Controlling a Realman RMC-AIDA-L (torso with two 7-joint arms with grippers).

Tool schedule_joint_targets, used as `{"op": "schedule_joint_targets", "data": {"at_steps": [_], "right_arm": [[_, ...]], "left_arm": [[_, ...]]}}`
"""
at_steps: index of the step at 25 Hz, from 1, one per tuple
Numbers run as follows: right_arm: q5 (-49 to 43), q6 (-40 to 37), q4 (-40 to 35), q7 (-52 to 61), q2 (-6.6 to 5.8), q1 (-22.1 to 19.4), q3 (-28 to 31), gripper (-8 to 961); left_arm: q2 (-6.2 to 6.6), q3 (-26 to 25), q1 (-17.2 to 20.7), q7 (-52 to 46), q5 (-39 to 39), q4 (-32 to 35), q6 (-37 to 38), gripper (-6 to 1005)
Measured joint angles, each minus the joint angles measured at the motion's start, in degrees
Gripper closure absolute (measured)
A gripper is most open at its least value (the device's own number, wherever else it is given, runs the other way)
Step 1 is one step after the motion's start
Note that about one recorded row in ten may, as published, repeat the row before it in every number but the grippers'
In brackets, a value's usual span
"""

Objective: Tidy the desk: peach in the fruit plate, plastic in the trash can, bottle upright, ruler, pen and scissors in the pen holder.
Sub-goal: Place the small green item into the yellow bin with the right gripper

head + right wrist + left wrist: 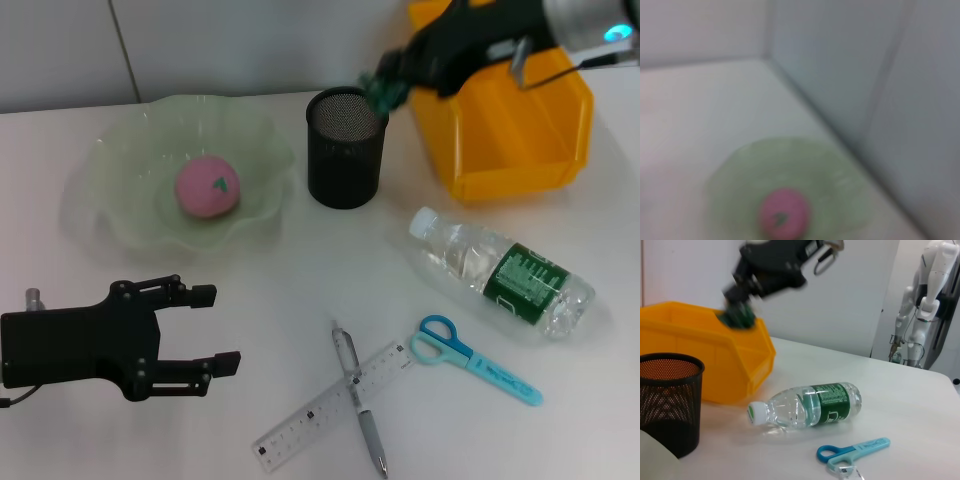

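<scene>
White counter (250,300): right pincer (385,88) pinching crumpled green plastic (384,92) at rim of yellow trash can (510,150), bin just beyond; left pincer (215,327) spread, idle near front edge.

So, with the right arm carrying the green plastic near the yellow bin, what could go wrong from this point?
1. The right gripper holds the green plastic at the trash can edge nearest the pen holder; released early, it may land in that cup or on the desk.
2. The bottle lies on its side and could roll toward the scissors.
3. The pen lies under the ruler, so lifting one may drag the other.
</scene>
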Motion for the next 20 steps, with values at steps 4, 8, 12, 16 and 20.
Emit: {"op": "schedule_joint_targets", "data": {"at_steps": [4,8,12,16,20], "right_arm": [[0.13,7.25,-0.39,2.74,-0.14,-1.22,3.50,913],[-0.18,13.86,0.93,5.05,-0.67,-2.30,3.75,913],[-1.41,18.06,3.64,6.69,-0.95,-2.38,3.47,912],[-3.79,21.09,5.95,8.38,-1.14,-1.85,3.26,912],[-6.16,24.92,8.88,9.50,-1.21,-1.23,3.11,911]], "left_arm": [[-0.06,-0.01,-0.24,0.00,-0.09,0.00,0.29,159],[-0.10,0.00,-0.38,0.00,-0.09,0.00,0.62,159],[-0.10,0.00,-0.49,0.00,-0.10,0.00,0.65,159],[-0.13,0.00,-0.53,0.00,-0.14,0.00,0.67,159],[-0.19,0.00,-0.59,0.00,-0.43,-0.03,0.73,159]]}}
